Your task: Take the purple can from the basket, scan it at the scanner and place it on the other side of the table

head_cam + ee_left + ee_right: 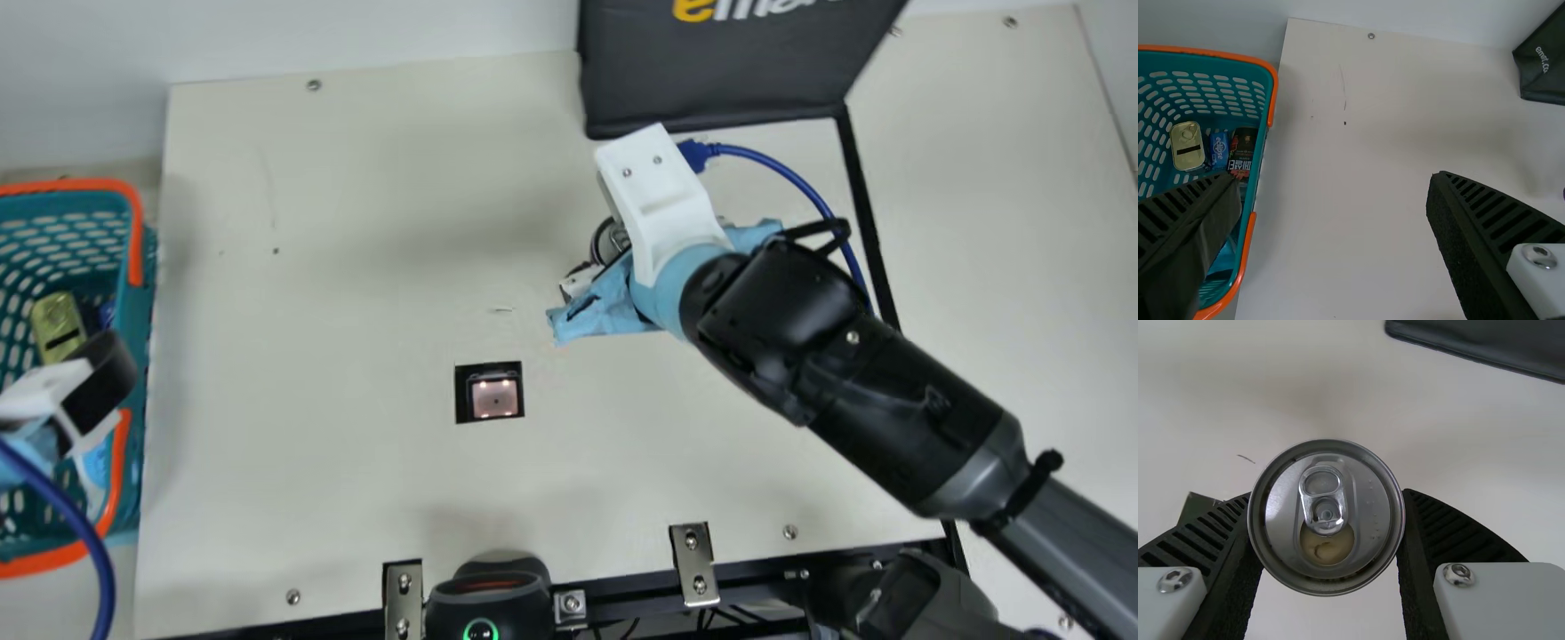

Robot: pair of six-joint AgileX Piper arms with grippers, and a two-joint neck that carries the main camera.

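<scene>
Table (356, 498): cream and flat, with its left edge at 9 o'clock and its far edge at 11 in the main view
Room: a wide bit of bare table lies between the basket (132, 462) and the scanner (495, 400), and more toward 11 o'clock
Right claw (656, 200): at 1 o'clock from the scanner and near it, squeezing the purple can (1328, 520)
Purple can: between two black ribbed fingers (1441, 527), its lid round, silver and shiny with a pull ring; I can't tell if it touches the table
Left claw (96, 384): at 9 o'clock, by the basket, its fingers wide apart
Basket: just past the table's left edge, blue-green with lots of holes and an orange rim; in it are a gold tin (1187, 145), a blue packet (1219, 149) and a dark can (1242, 152)
Scanner: a small square window with bright lights, set in the table
Black flap (720, 80): at 1 o'clock, past the right claw
Writing: white and yellow on the black flap, some on the packet and dark can too
</scene>
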